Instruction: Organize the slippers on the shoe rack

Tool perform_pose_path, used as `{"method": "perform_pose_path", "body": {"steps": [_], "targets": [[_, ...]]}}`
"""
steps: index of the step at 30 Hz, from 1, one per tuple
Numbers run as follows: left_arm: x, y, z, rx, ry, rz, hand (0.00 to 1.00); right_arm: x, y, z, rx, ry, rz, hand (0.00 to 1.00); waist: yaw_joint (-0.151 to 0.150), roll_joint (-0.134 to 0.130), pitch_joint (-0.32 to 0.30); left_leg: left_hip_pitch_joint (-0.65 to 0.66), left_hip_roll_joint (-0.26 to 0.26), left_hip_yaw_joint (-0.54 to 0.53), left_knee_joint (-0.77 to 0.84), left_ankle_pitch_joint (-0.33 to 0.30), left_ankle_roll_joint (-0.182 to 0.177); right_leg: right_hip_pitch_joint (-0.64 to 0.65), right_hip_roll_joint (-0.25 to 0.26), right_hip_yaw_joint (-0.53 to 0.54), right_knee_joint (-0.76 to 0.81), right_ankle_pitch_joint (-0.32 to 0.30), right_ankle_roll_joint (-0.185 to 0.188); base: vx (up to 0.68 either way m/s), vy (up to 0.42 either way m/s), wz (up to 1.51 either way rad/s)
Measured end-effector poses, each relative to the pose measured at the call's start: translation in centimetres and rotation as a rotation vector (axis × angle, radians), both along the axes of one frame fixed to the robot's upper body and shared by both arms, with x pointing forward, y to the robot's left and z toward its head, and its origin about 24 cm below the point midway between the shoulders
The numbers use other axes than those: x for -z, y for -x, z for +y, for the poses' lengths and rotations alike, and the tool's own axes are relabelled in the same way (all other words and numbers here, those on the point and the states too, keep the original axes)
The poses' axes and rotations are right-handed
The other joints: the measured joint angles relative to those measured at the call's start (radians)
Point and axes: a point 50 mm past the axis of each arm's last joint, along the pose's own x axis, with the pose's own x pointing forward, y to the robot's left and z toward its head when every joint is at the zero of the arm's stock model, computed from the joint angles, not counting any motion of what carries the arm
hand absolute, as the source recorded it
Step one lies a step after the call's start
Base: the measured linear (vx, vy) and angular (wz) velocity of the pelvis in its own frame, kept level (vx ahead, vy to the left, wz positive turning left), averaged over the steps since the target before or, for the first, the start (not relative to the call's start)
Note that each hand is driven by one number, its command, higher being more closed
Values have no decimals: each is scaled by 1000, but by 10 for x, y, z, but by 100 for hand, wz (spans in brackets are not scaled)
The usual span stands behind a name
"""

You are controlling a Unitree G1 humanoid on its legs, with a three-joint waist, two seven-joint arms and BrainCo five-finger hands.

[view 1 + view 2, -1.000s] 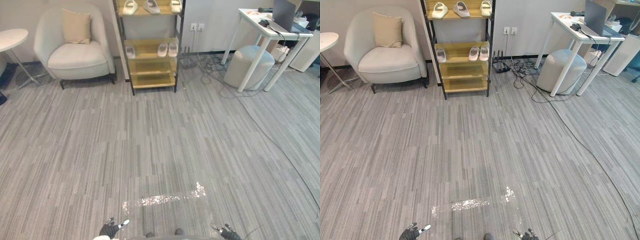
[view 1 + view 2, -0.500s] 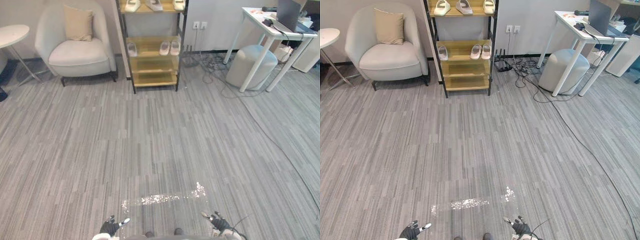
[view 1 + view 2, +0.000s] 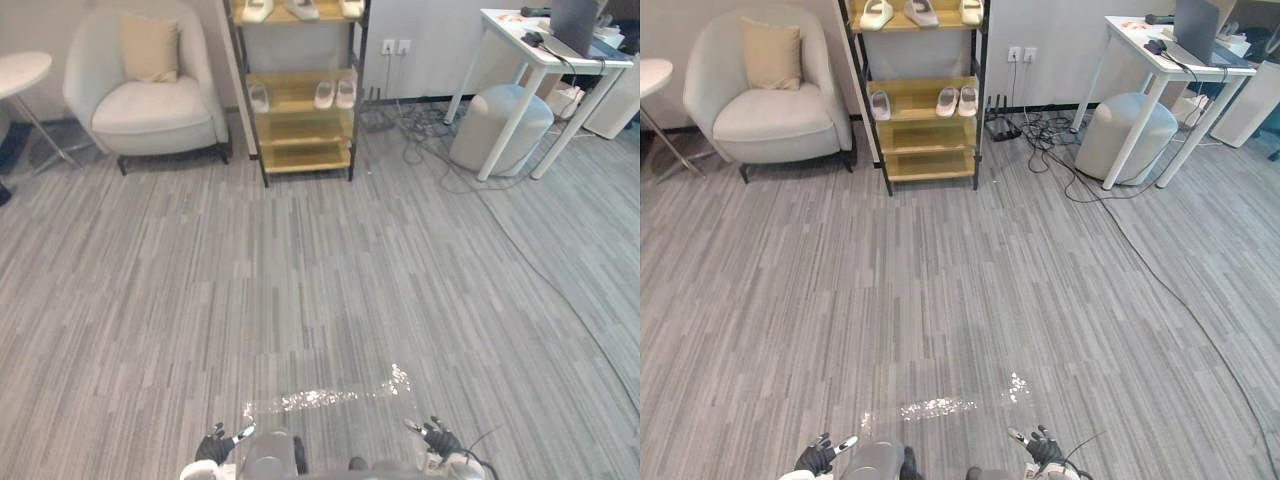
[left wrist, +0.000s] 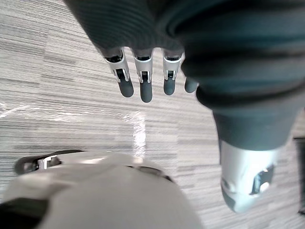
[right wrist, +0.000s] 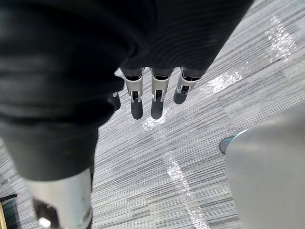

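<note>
Grey striped floor.

Left eye view: one black-framed shoe rack with wood shelves stands at the far wall, well apart from the robot. There are six slippers, all pale. Three are on the top shelf, cut by the picture's edge. Three are on the second shelf: a single slipper at its left and a pair side by side at its right. One pale armchair with one beige cushion is left of the rack, and one round side table is further left. One white table carrying a laptop and one grey pouffe are to the right, with cables on the floor between. The left hand and right hand are low at the near edge, both empty.

Right eye view: same counts, and the three top-shelf slippers appear more fully.

Left wrist view: the left hand's fingers are straight, slightly apart and hold nothing, above the floor.

Right wrist view: the right hand's fingers are likewise straight, apart and empty.
</note>
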Motion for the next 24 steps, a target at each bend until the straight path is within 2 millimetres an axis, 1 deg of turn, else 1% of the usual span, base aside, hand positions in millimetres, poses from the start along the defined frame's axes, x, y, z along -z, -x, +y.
{"method": "perform_pose_path", "body": {"steps": [1,2,3,4,5,6,7,8,9,10,11,12,13,14,15,16,17,18,19,20,21,22,23,24], "targets": [[0,0,0,-5,2,-2,0,0,0,0,0,0,2,0,3,-1,0,-8,-7,-3,-42,-8,-6,1,-8,4,-3,-3,3,176,111,-30],[0,0,1,-6,0,-2,0,0,-1,0,-1,0,6,0,8,-6,3,-19,-28,-13,-200,-2,-15,2,-34,10,-8,-14,19,198,127,-29],[0,1,0,-2,-1,2,0,1,-2,0,-2,1,7,0,8,-6,3,-16,-42,-23,-311,19,-28,0,-47,16,-10,-25,25,271,186,-34],[1,3,-2,10,1,11,0,1,-1,-1,-2,3,10,0,9,4,-2,-6,-52,-51,-444,55,-48,0,-50,25,-10,-45,43,307,232,-34],[3,10,-4,14,6,29,0,1,0,-3,-4,8,13,0,9,14,-10,-10,-48,-83,-490,85,-18,2,-49,41,10,-86,62,334,247,-32],[3,12,-1,15,-2,36,0,1,1,-4,-5,11,18,0,10,4,-19,-13,-62,-82,-467,101,10,1,-67,47,34,-118,64,515,282,-39],[3,16,8,14,-21,52,0,4,8,3,-11,-3,38,0,12,-38,-43,-9,-96,-54,-446,62,44,-35,-98,56,164,-143,88,590,261,-38],[3,16,10,17,-27,63,0,4,7,8,-17,-16,33,0,13,-52,-44,35,-112,-39,-459,36,51,-142,-109,65,418,-117,162,621,270,-33],[3,16,11,16,-27,65,0,4,6,9,-20,-15,32,0,12,-54,-43,45,-115,-39,-463,32,53,-153,-110,69,459,-107,178,434,195,-14],[3,18,14,20,-36,75,0,3,5,9,-14,-18,22,0,5,-64,-36,109,-133,-36,-486,17,61,-203,-115,76,638,-65,251,565,225,2],[3,17,14,41,-42,83,0,3,5,8,-13,-18,21,0,-1,-58,-30,202,-146,-40,-514,-12,69,-246,-124,34,834,-34,254,563,203,2],[3,16,13,50,-43,84,0,3,5,8,-12,-17,22,0,-2,-55,-29,244,-151,-44,-534,-19,70,-259,-135,-6,887,-32,225,671,225,2],[3,12,11,65,-42,80,0,2,4,6,-23,-7,15,0,-3,-48,-30,334,-154,-51,-591,-26,72,-291,-162,-109,939,-49,163,527,156,12],[2,7,9,78,-41,69,0,0,-2,5,-36,0,-4,0,-6,-43,-28,408,-151,-61,-649,-25,71,-337,-169,-204,912,-82,132,524,130,17],[2,3,9,82,-40,62,0,0,-3,5,-38,1,-10,0,-8,-42,-27,422,-149,-67,-660,-25,71,-353,-166,-223,892,-90,126,407,69,28],[1,-3,7,89,-38,47,0,-2,-8,5,-42,4,-24,0,-16,-35,-23,452,-138,-78,-685,-25,71,-392,-146,-258,806,-104,112,407,22,29],[0,-10,1,98,-27,30,0,-5,-14,1,-48,15,-46,0,-22,-15,-10,480,-119,-88,-704,-29,64,-428,-105,-266,671,-105,107,499,1,45],[-1,-18,-7,107,-8,6,0,-8,-22,-3,-55,28,-69,0,-38,8,3,503,-94,-108,-715,-39,48,-462,-56,-246,460,-55,110,611,-28,44],[-1,-21,-11,109,1,-6,0,-10,-26,-4,-56,29,-76,0,-47,12,8,516,-88,-114,-721,-43,41,-473,-38,-227,357,-9,115,638,-83,54],[-1,-23,-18,111,18,-14,0,-10,-26,-4,-52,27,-79,0,-55,9,8,544,-86,-128,-735,-58,15,-478,-21,-189,177,102,112,656,-161,53],[0,-20,-20,108,27,-10,0,-8,-24,-1,-50,19,-69,0,-54,-14,8,586,-99,-139,-739,-85,-21,-476,-22,-149,68,211,103,565,-196,53],[0,-20,-20,104,28,-13,0,-7,-22,0,-48,13,-64,0,-56,-25,6,605,-103,-156,-735,-101,-26,-475,-24,-139,69,259,83,607,-272,54],[1,-21,-23,77,41,-17,0,-9,-26,-3,-51,22,-75,0,-60,-4,5,628,-68,-188,-694,-126,-26,-482,-4,-147,164,310,45,524,-235,38],[1,-22,-25,70,49,-21,0,-9,-26,-3,-57,26,-74,0,-54,7,0,611,-46,-188,-655,-126,-27,-482,5,-154,180,286,36,647,-288,38]]}}
